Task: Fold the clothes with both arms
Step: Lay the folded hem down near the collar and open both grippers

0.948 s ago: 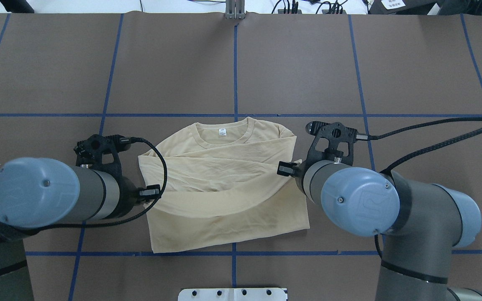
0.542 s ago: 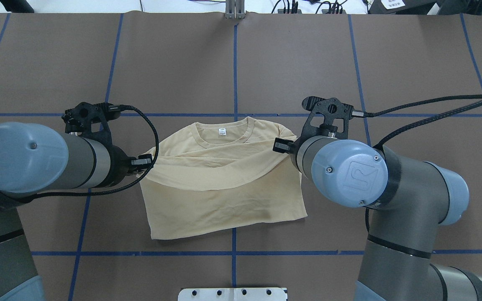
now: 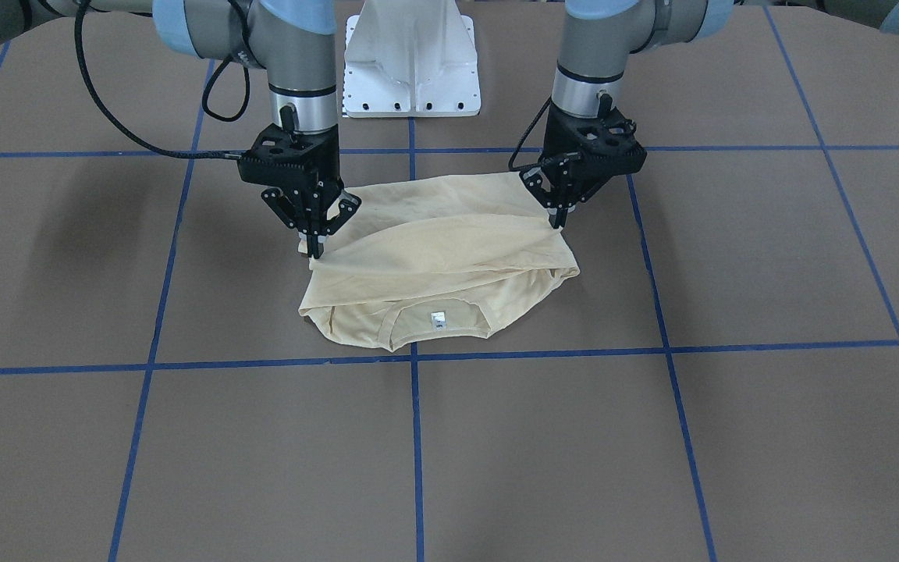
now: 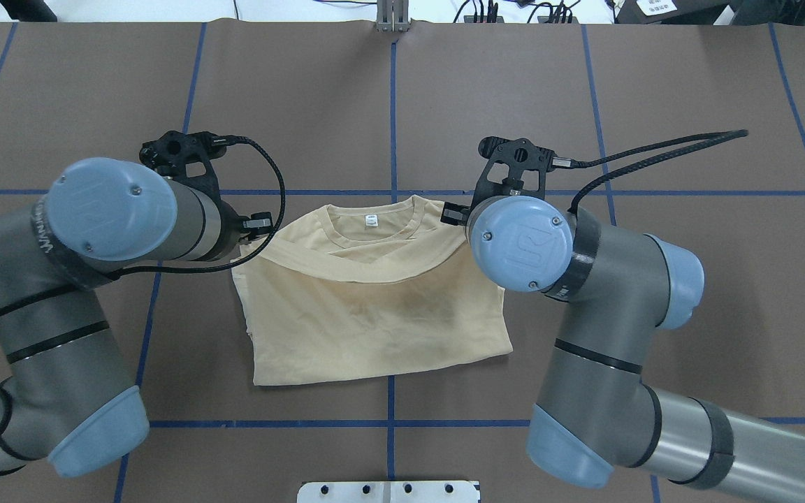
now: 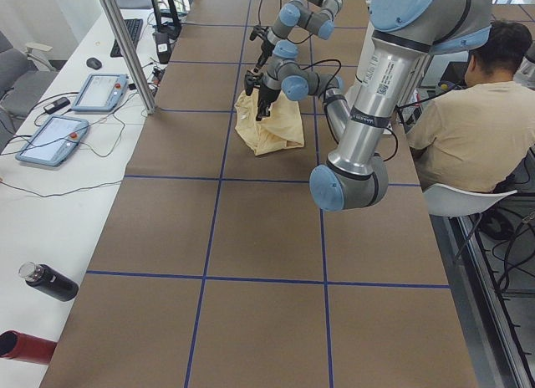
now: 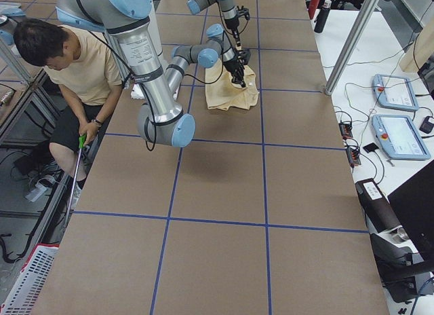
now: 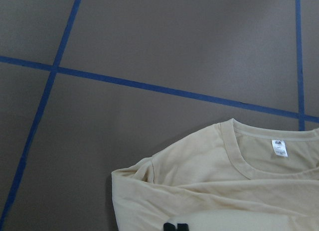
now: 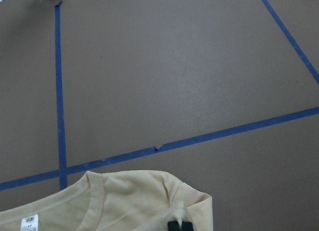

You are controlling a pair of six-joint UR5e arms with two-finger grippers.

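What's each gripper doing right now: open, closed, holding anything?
Left gripper: closed, pinching the raised edge of the T-shirt.
Right gripper: closed, pinching the same raised edge at its other end.

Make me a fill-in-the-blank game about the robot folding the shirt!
The shirt is pinched by ____ grippers, the left gripper and the right gripper.
The little label in the shirt's neck is ____.
The tape lines on the brown table are ____.
Missing words: two; white; blue.
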